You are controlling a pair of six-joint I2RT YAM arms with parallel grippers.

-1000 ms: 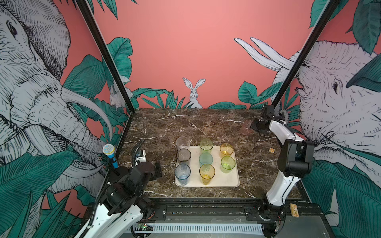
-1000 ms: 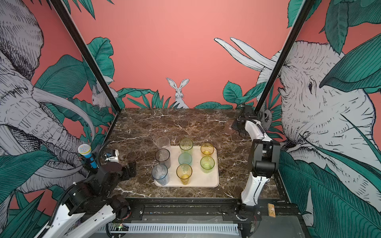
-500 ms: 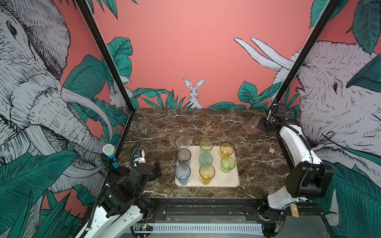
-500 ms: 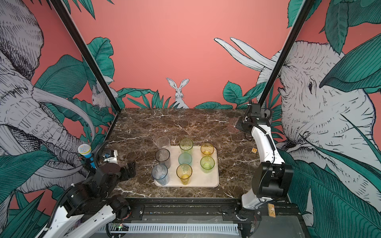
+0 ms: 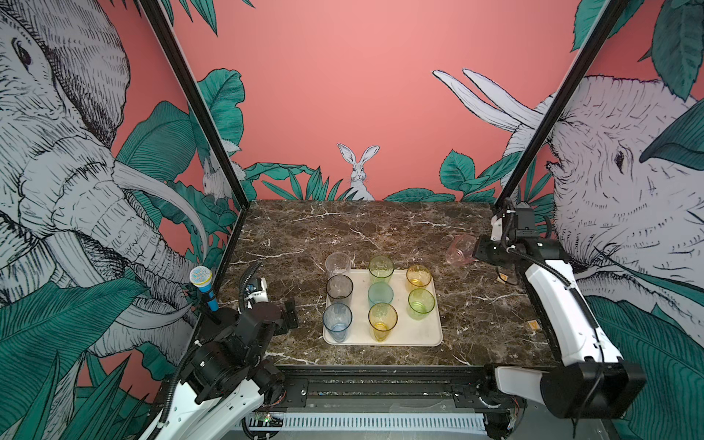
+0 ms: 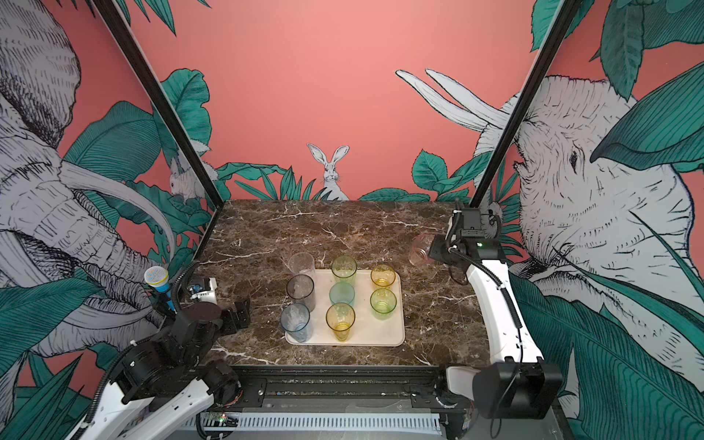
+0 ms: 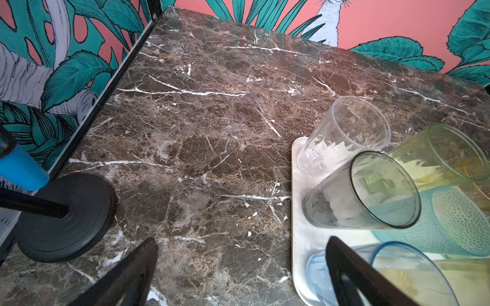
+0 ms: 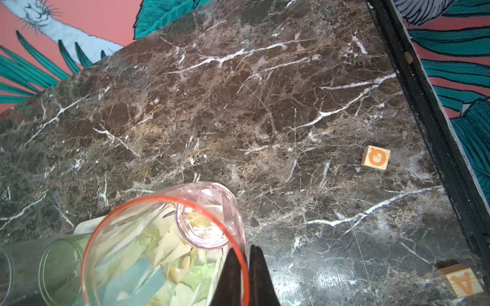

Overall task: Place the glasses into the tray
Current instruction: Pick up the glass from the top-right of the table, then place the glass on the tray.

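The cream tray (image 5: 419, 335) (image 6: 384, 335) lies near the table's front middle. Several glasses stand upright in it, among them a clear one (image 5: 337, 263), a smoky grey one (image 7: 358, 193) and a blue one (image 5: 337, 320). A pink glass (image 5: 461, 249) (image 6: 419, 249) (image 8: 164, 238) hangs tilted above the table, right of and behind the tray. My right gripper (image 5: 474, 251) (image 8: 242, 250) is shut on its rim, one finger inside and one outside. My left gripper (image 5: 290, 312) (image 7: 241, 243) stands open and empty just left of the tray.
A toy microphone (image 5: 204, 284) on a black round stand (image 7: 63, 217) is at the front left. Two wooden letter blocks (image 8: 375, 158) (image 8: 462, 280) lie by the right edge. Black frame posts and printed walls close in the sides and back.
My right arm's elbow has swung down toward the front right. The pink glass in its grip has shifted a little forward. The left arm has stayed put.
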